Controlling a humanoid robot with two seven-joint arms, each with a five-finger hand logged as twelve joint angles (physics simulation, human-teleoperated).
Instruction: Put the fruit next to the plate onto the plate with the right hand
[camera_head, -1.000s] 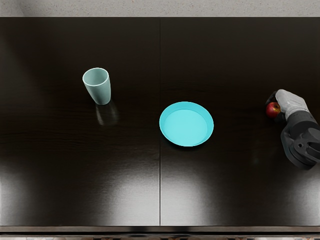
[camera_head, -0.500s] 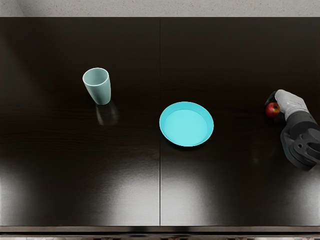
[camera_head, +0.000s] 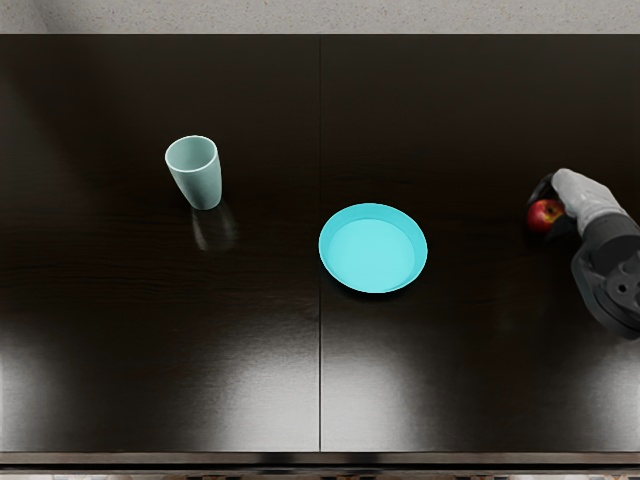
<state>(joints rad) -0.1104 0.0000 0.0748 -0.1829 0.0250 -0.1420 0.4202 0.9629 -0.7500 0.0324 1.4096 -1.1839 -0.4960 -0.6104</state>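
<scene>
A small red apple (camera_head: 544, 214) is at the right of the dark table, well to the right of the turquoise plate (camera_head: 373, 248). My right hand (camera_head: 558, 203) comes in from the right edge and its dark fingers are curled around the apple, with the grey palm covering the apple's right side. The plate holds nothing. No left arm shows.
A pale green cup (camera_head: 194, 171) stands upright at the left, far from the plate. A seam (camera_head: 320, 360) runs down the middle of the table (camera_head: 150, 350).
The right hand has shifted slightly up and the forearm has drawn toward the right edge. The apple sits a few pixels higher, still within the fingers.
</scene>
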